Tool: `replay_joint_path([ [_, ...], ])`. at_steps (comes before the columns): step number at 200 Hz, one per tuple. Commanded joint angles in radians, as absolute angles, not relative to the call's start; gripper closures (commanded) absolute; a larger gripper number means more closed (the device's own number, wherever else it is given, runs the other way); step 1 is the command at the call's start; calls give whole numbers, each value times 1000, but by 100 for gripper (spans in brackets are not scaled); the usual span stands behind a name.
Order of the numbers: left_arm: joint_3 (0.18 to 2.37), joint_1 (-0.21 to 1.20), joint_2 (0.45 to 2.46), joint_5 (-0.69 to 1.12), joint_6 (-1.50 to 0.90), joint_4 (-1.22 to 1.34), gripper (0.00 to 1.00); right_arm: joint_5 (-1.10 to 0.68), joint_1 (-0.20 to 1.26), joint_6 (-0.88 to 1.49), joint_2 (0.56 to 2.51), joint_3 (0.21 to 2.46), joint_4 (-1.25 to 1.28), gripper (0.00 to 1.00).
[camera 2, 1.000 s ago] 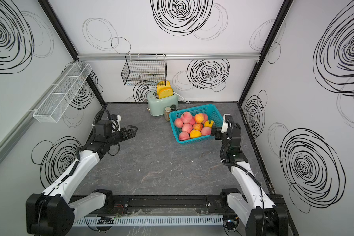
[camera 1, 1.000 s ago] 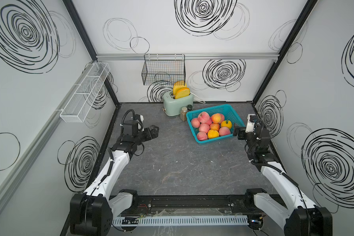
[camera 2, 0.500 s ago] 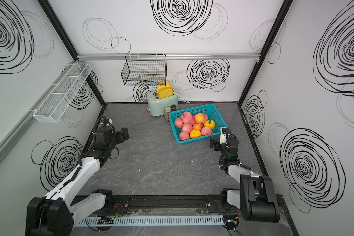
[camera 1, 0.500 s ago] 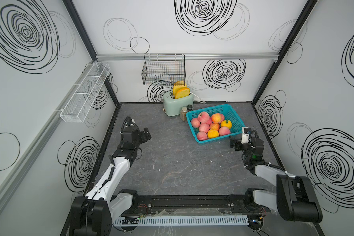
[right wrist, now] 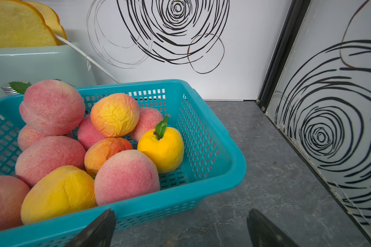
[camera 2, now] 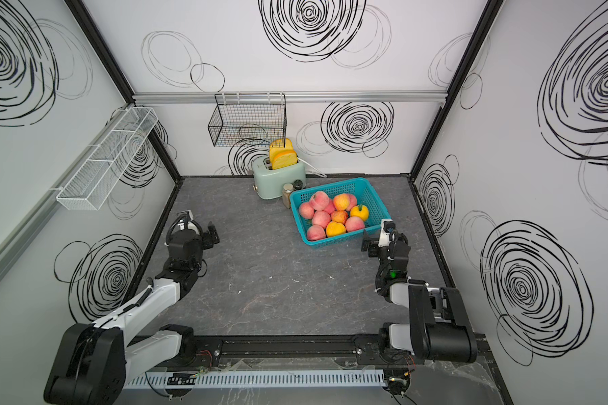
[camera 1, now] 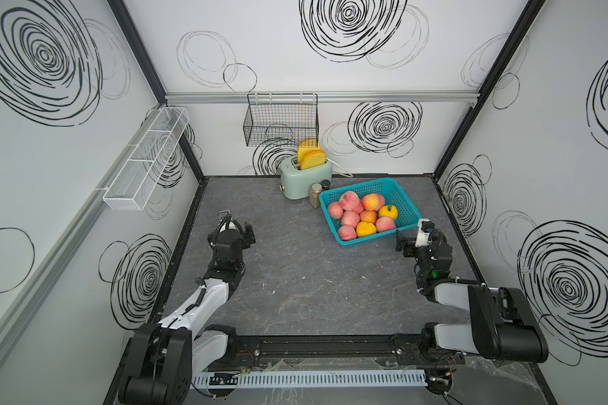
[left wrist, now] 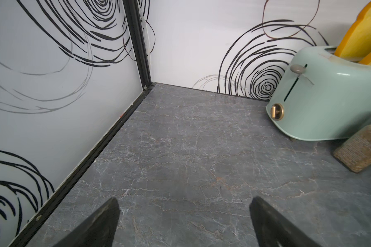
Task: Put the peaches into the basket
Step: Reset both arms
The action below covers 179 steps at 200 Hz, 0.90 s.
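A long white mesh rack [camera 1: 144, 164] hangs on the left wall. Below it, at the left side of the dark marbled table [camera 1: 295, 287], the left gripper [camera 1: 237, 227] is low over the surface with its jaws spread wide. Its wrist view shows only bare tabletop between the two dark fingertips [left wrist: 103, 220]. Further along, a black wire basket [camera 1: 281, 122] hangs on the back wall. Under it stands a mint-green toaster [camera 1: 306, 180] with two yellow-orange bread slices [camera 1: 311, 157] poking out of its slots, and a small jar [camera 1: 315, 194] stands just beside its front corner. Right of the jar, in the back right part of the table, sits the basket [camera 1: 402, 201]. It is teal-blue plastic, rectangular, with flared lattice walls and a smooth rim. Every one of the peaches [camera 1: 360, 215] in view lies heaped inside it, each touching its neighbours. Most are fuzzy pink-red with paler patches, and the topmost peach [right wrist: 51, 107] has a green leaf beside it. A few are orange-red with wrinkled skin, and two are yellow-orange. One of these, the yellow peach [right wrist: 162, 149], has a stem and a green leaf and lies near the basket's right wall. The right gripper [camera 1: 413, 234] is just beside the basket's near right corner, jaws wide apart and holding nothing.
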State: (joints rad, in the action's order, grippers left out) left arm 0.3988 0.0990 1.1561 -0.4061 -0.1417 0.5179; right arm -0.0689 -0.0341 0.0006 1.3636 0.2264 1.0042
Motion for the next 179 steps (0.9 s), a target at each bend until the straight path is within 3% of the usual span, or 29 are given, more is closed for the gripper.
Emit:
replay_joint_path([
  [1,342,89,1234,-457,-90,779,2,-28,-31,21,1432,198,1212,1],
  [47,344,29,1384,-371,-147,941,2,4,1,-4,1513,212,1255,1],
  [74,361,87,1440,-389,-77,983,2,22,-5,11,1514,212,1250,1],
  [139,248,146,1426,-407,-11,1191,2,20,-7,12,1516,213,1249,1],
  [179,253,117,1430,-283,-3,1177,2,17,-8,14,1519,213,1251,1],
])
